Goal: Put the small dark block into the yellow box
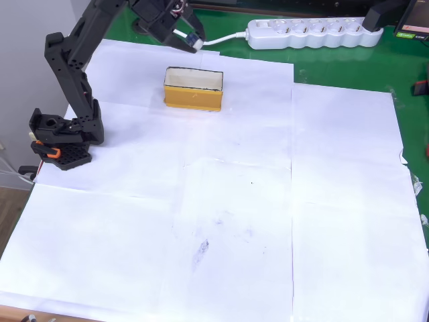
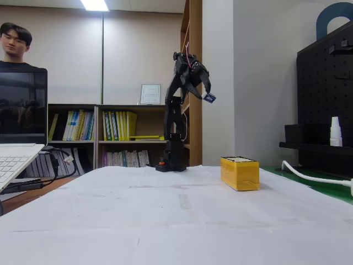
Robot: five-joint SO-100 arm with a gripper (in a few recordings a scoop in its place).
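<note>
While white paper sheets (image 1: 234,221) are covering the green table (image 1: 322,67) in the overhead view, one yellow box (image 1: 194,88) is sitting near one power strip (image 1: 308,32). One gripper (image 1: 190,37) is pinching the small dark block (image 1: 192,37) beside the box. Turning to the fixed view, the block (image 2: 209,98) is hanging high, left of the box (image 2: 239,173); bookshelves (image 2: 110,135), a laptop (image 2: 19,138) and one person (image 2: 14,47) are lining the room.

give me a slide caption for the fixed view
Black arm raised high, end effector holding a small dark block left of the yellow box.
</note>
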